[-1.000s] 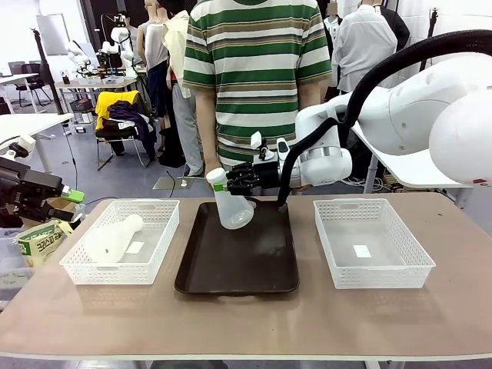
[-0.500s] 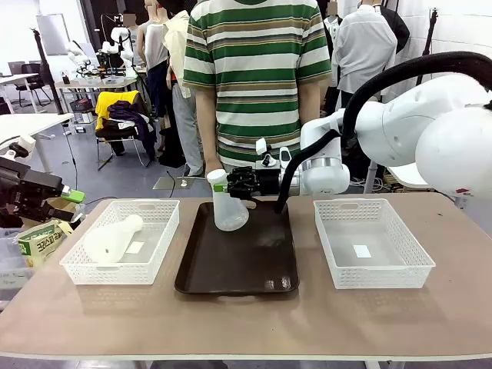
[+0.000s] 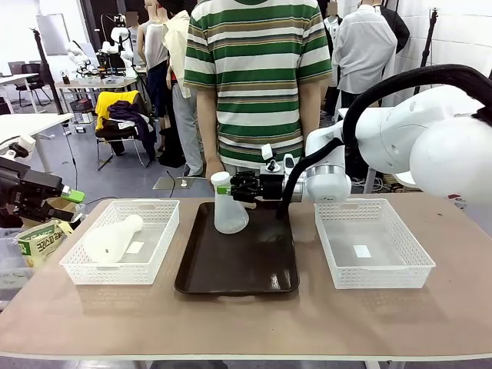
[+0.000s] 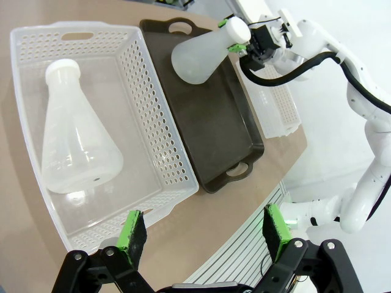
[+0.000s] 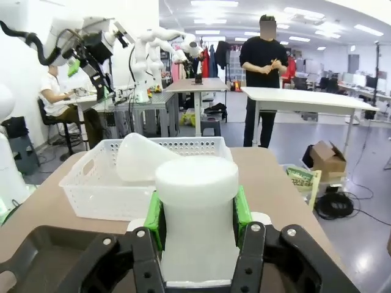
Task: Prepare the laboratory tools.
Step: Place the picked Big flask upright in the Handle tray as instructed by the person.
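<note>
Frosted flask (image 3: 229, 214) is upright at the far end of the brown tray (image 3: 231, 280), its neck clenched in the right pincer (image 3: 223, 188). Its twin (image 3: 111, 238) lies in the left basket (image 3: 154, 261), under the released left pincer (image 4: 203, 227). Both are likely light, stiff and slick, so the neck is the place to grip.

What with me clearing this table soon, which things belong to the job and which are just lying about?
Job: translucent frosted-white conical flask, neck in the right gripper; matching flask lying in the left white mesh basket; dark brown tray; right white mesh basket.
Lying about: green-and-white packet at far left.
</note>
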`<state>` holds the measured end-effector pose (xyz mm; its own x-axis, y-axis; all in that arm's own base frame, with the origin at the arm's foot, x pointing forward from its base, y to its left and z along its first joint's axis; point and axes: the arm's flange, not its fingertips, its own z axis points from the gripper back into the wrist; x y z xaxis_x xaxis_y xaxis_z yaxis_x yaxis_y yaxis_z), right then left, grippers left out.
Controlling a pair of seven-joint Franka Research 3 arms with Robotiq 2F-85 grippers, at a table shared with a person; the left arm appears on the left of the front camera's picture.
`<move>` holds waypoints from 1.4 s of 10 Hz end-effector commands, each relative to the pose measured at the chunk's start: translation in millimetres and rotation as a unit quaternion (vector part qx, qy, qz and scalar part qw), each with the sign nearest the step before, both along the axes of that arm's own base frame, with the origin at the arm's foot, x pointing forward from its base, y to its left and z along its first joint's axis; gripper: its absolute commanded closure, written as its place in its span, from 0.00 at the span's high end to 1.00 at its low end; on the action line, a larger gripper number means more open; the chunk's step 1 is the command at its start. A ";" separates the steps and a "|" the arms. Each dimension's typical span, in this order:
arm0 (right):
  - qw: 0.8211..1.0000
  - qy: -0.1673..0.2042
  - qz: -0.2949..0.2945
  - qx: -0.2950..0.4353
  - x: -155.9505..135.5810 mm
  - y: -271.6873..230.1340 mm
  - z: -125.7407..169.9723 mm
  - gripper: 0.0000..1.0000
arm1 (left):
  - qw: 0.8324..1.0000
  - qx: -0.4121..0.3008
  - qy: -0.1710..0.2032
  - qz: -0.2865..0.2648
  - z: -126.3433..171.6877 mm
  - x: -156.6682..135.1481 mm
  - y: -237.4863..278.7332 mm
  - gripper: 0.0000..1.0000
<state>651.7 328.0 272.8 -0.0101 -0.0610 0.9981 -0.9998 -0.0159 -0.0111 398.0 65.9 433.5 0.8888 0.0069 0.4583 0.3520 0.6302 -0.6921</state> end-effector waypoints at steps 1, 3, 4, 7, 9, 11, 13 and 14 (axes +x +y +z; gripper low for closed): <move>1.000 0.018 -0.005 0.004 5.5 2.7 -4.5 0.49 | 1.000 -0.009 -0.007 -0.001 -0.5 0.5 0.7 1.00; 1.000 0.021 -0.006 -0.007 5.1 1.2 -5.8 0.86 | 1.000 -0.009 -0.007 -0.001 -0.5 0.5 0.7 1.00; 1.000 0.022 -0.009 -0.014 5.1 0.7 -3.9 1.00 | 1.000 -0.009 -0.007 -0.001 -0.5 0.5 0.7 1.00; 0.999 0.019 -0.014 -0.029 0.2 -7.8 8.7 1.00 | 1.000 -0.009 -0.007 -0.001 -0.5 0.5 0.7 1.00; 0.998 0.011 -0.018 -0.053 -4.6 -13.9 17.9 1.00 | 1.000 -0.009 -0.007 -0.001 -0.5 0.5 0.7 1.00; 0.995 0.010 -0.019 -0.096 -6.7 -16.9 25.1 1.00 | 1.000 -0.009 -0.007 -0.001 -0.5 0.5 0.7 1.00; 0.999 0.004 -0.018 -0.038 5.0 -12.5 17.2 1.00 | 1.000 -0.009 -0.007 -0.001 -0.5 0.5 0.7 1.00; 0.999 0.004 -0.018 -0.038 5.0 -12.5 17.2 1.00 | 1.000 -0.009 -0.007 -0.001 -0.5 0.5 0.7 1.00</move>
